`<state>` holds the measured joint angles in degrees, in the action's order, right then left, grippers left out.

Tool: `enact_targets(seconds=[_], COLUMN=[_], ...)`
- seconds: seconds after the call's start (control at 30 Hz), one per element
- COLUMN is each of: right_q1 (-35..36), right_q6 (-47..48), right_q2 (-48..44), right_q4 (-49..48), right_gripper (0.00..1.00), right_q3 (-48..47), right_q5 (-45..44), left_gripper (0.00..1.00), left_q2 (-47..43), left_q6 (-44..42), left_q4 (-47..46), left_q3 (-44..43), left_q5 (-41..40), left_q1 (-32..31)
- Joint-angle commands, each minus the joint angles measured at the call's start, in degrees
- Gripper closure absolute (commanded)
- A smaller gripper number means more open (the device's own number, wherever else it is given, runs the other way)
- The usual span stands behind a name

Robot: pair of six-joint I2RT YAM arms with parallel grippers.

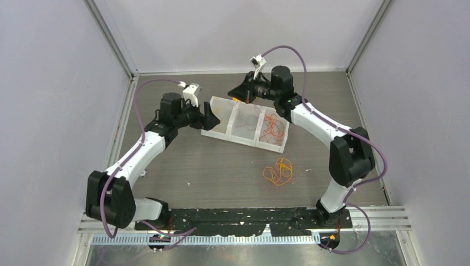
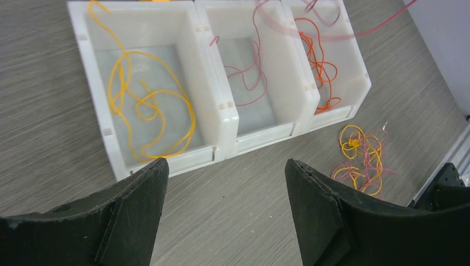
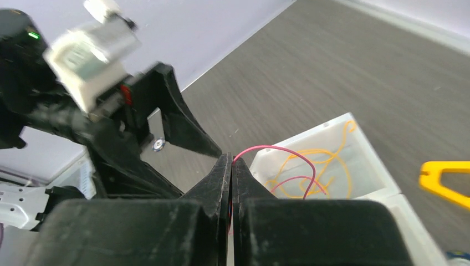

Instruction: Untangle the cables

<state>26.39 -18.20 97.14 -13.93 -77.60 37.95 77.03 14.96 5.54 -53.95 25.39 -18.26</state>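
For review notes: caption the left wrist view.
Open left gripper facing a tray holding a yellow cable, red cable and orange cable; tangled pile beside it.

Soft, even, fairly bright light falls from above, leaving only faint, soft-edged shadows on the worktop (image 1: 210, 166). The overhead view is sharp, though the walls (image 1: 55, 83) lean outward at the edges. In the left wrist view the white tray (image 2: 202, 66) is crisp with mild sheen, while the left gripper (image 2: 226, 166) is dark and short on detail. The right wrist view is motion-blurred across the background. Only the right gripper (image 3: 231, 166) and its red cable (image 3: 277, 148) look fairly clear.
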Motion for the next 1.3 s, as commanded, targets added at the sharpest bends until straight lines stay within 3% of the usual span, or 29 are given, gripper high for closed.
enact_targets(seconds=[0.0, 0.3, 0.57, 0.77, 1.27], right_q1=[0.4, -2.6, -2.8, 0.1, 7.9], right_q6=[-10.4, -9.3, 6.9, 20.7, 39.4], right_q2=[4.9, 15.1, 13.6, 14.3, 20.5], right_q4=[-10.6, -12.3, -1.1, 9.3, 26.9], right_gripper=[0.95, 0.95, 0.94, 0.95, 0.95], right_q3=[1.3, 2.3, 3.8, 0.8, -9.0], right_q5=[1.1, -0.9, -13.7, -17.0, -32.2], left_gripper=[0.22, 0.23, 0.23, 0.23, 0.24], left_q2=[-5.2, -7.5, -6.8, -5.6, -7.2], left_q6=[-1.3, -2.6, -2.6, -2.4, -3.3], left_q4=[0.6, 2.4, 2.0, 1.8, 3.0], left_q3=[0.5, 0.9, 0.8, -0.4, -1.3], left_q5=[1.9, 3.0, 3.2, 2.8, 0.4], left_q1=[3.5, 7.0, 7.7, 7.7, 7.8])
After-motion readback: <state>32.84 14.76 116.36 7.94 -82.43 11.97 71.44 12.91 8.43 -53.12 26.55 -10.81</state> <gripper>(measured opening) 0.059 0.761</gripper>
